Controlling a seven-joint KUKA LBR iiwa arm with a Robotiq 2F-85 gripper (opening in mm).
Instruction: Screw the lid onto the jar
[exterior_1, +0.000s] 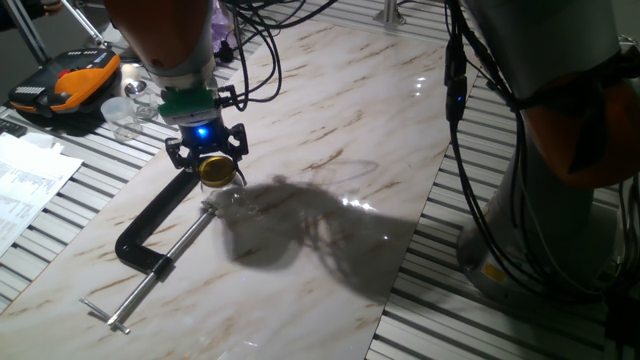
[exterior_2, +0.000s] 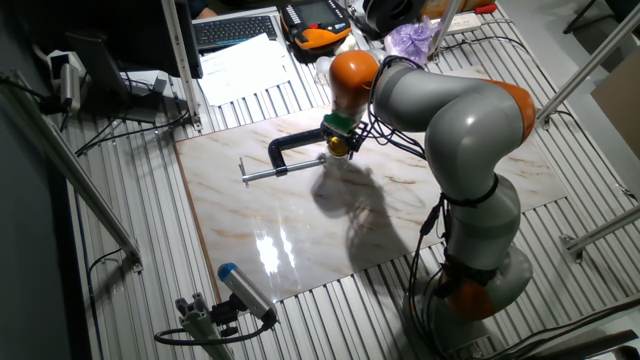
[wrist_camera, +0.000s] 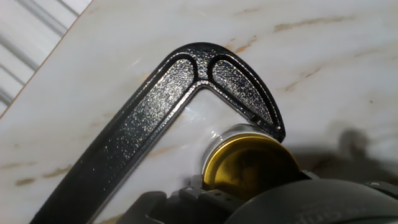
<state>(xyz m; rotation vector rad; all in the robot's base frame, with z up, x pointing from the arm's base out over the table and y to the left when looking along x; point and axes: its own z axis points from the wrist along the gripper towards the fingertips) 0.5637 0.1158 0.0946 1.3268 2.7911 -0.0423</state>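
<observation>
The gripper (exterior_1: 213, 168), left of centre in the frame, is closed around the lid (exterior_1: 215, 169). The lid sits on the jar (wrist_camera: 231, 134), beside the clamp (exterior_1: 152, 232). The screwing seems unfinished; how tight, I cannot tell.

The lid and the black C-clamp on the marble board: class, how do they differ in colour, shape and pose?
The lid is gold and shiny; the C-clamp is matte black with a silver screw rod. The lid is a small round disc; the clamp is a long angular frame. The lid sits on the clear jar, gripped by the hand; the clamp lies flat on the board. Both look metallic.
</observation>
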